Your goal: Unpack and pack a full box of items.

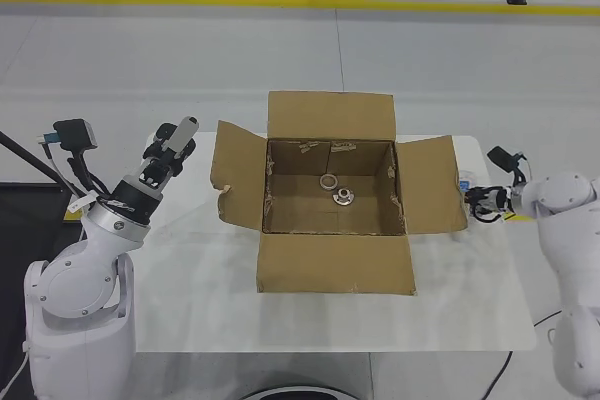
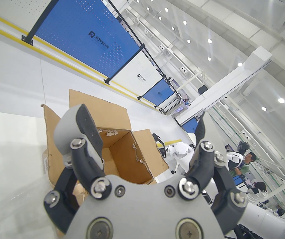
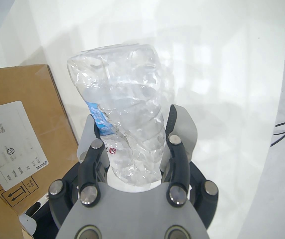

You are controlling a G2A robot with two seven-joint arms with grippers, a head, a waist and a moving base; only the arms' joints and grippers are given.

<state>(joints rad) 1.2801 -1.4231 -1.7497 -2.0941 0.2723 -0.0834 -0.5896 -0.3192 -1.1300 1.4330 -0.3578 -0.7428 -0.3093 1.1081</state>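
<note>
Cardboard box (image 1: pixel 330 262) sits mid-table, all 4 flaps folded out, top open. On the box floor: a small metal ring (image 1: pixel 328 181) toward the far wall, and just beside it, nearer the box centre, a small round part (image 1: pixel 344 197); too small to say what it is or whether the two touch. Crushed clear plastic bottle (image 3: pixel 122 95) w/ a blue label strip is outside the box, just past the box's right flap (image 1: pixel 430 185). It's being let go by the R gripper (image 3: pixel 132 123): fingers (image 3: pixel 173 128) stand on both sides of the bottle's lower body, and the wider crumpled end sticks out beyond the fingertips. Can't tell if the bottle touches the table (image 1: pixel 180 300) or hangs above it. In the top view the R gripper (image 1: pixel 477 200) is right at the outer edge of that right flap. In the R wrist view a brown box panel (image 3: pixel 33 88) w/ a white shipping label (image 3: pixel 13 145) lies just beside the gripper. L gripper (image 2: pixel 142 115) is released, fingers (image 2: pixel 87 125) spread wide w/ nothing btwn them. In the top view it (image 1: pixel 174 138) is out beyond the box's left flap (image 1: pixel 238 175), near but not touching, tilted up and aimed toward the box. In the L wrist view the open box (image 2: pixel 122 150) shows past the spread fingers, inner walls and torn tape bits visible. White table extends out from under the box on all sides.
</note>
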